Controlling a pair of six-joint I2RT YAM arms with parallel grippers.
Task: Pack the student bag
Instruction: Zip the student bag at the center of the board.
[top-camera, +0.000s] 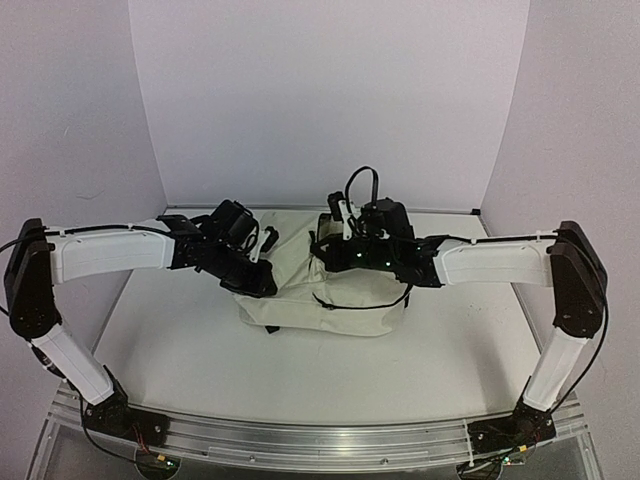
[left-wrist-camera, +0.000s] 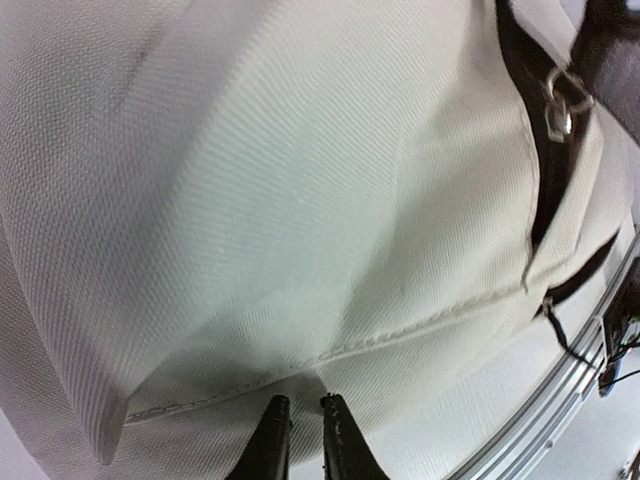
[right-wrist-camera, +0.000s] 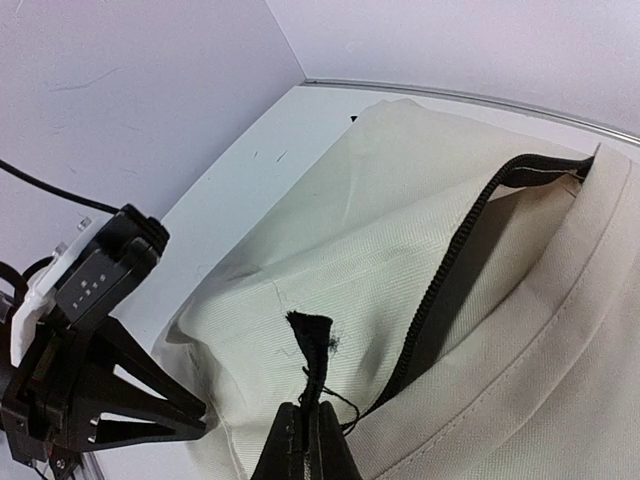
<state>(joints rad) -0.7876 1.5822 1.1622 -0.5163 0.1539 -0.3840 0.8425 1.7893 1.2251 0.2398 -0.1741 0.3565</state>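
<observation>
The cream student bag lies in the middle of the table, its black zipper partly open onto a dark inside. My left gripper is at the bag's left edge. Its jaws are nearly together on a puckered fold of cream fabric by a stitched seam. My right gripper is over the bag's top, shut on the frayed black end of the zipper tape, which stands up from the fingertips. The left gripper also shows in the right wrist view, touching the bag's edge.
An aluminium rail runs along the near table edge and also shows as a rail in the left wrist view. White walls close the back and sides. A metal ring hangs on a black strap of the bag.
</observation>
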